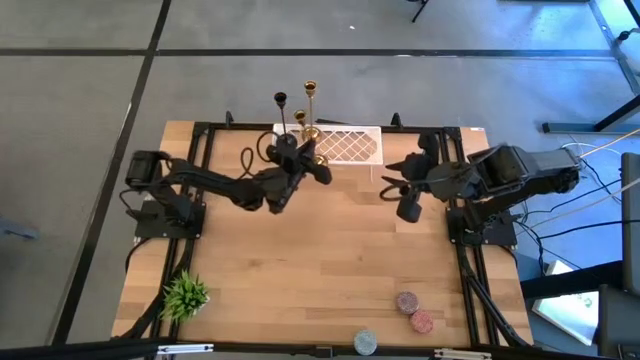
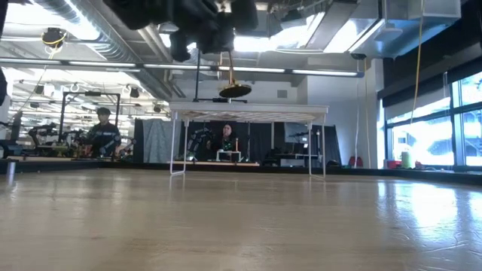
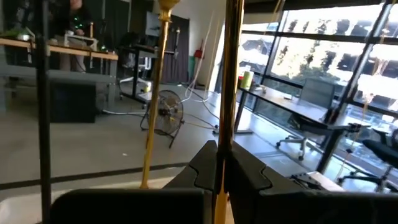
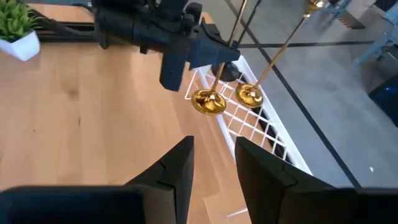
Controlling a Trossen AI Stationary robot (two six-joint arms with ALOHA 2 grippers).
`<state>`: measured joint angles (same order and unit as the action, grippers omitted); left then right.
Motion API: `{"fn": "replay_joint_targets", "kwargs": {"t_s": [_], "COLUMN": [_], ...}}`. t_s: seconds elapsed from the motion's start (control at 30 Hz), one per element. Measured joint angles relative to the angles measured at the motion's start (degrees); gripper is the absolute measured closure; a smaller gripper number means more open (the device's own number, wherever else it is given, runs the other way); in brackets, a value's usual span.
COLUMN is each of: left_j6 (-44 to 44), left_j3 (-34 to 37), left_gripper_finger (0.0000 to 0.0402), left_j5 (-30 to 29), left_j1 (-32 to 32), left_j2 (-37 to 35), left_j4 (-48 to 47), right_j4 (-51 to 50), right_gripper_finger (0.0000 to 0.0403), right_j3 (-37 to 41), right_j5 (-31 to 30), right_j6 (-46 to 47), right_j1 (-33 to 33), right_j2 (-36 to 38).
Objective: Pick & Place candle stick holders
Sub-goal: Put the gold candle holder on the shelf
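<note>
We see the left gripper (image 4: 211, 65) fingers clamped on a shiny gold stemmed candle holder (image 4: 209, 101), lifted above the white wire rack (image 1: 345, 146). The right gripper (image 4: 211, 165) hovers over the wooden table (image 1: 330, 260), fingers parted, holding nothing.

A small green plant (image 1: 184, 295) in a white pot stands near the front left corner of the wooden desk (image 1: 320, 270). A white lattice rack (image 1: 345, 146) lies at the desk's back edge, near its middle. Three round discs (image 1: 407, 303) lie near the front edge, right of centre, two reddish and one grey.
</note>
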<state>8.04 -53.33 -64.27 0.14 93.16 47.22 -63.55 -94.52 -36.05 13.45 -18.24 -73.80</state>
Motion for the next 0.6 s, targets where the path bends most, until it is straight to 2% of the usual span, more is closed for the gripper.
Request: {"fn": "replay_joint_targets", "kwargs": {"t_s": [0.1,0.23,0.6], "left_j6": [-3.5,-6.3,-2.8], "left_j3": [-2.4,-3.5,-3.4], "left_gripper_finger": [0.0389,0.0389,0.0389], "left_j5": [2.7,2.3,3.7], "left_j1": [1.4,2.9,5.3], "left_j2": [0.7,0.6,0.4], "left_j4": [-0.3,-1.9,-6.8], "right_j4": [-0.7,-1.0,-2.5], "right_gripper_finger": [0.0284,0.0284,0.0284], "right_j3": [0.0,0.0,0.0], "right_j5": [0.1,0.3,0.2], "right_j6": [0.2,1.1,3.7], "right_j1": [0.0,0.0,-1.0], "right_j2": [0.0,0.0,0.0]}}
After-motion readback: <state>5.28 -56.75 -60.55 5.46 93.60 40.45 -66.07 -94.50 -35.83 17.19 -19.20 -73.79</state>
